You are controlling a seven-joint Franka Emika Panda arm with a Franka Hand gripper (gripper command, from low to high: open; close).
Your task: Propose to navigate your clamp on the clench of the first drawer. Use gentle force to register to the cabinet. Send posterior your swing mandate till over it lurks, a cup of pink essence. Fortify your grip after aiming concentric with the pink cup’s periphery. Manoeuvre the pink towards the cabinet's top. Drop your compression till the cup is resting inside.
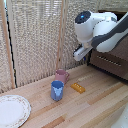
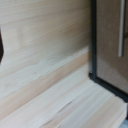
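**Op:** Scant view of my jaws. The clamp [image 1: 76, 55] is only a pale blob under the arm in the exterior view, and the wrist view shows only a dark fingertip at its far left edge, but the jaws look wide open. Nothing seems held.

**QA:** Targets?

**Op:** The cabinet [image 1: 111, 59] sits at the far end of the table [image 1: 95, 107], toward the exterior view's right. I read the dark panel with a thin pale bar as the first drawer [image 1: 107, 62] and the clench [image 1: 108, 60]. The clamp hangs near its front, apart from it. The pink cup [image 1: 62, 75] is mid-table by the blinds [image 1: 35, 40], with a blue cup [image 1: 57, 90] just in front, touching or nearly so. A yellow block [image 1: 77, 88] lies beside them; a plate [image 1: 12, 111] is at the near corner.

**QA:** Step?

**Op:** Reaching the handle, I judge. Do it well: line up square with the bar, close in slowly, press gently, don't scrape the panel.

**QA:** View differences?

**Op:** The wrist view gives close-up wood grain, the cabinet's dark edge [image 2: 93, 45] and a silver bar [image 2: 121, 30], no cups. The exterior view alone shows the cups and arm.
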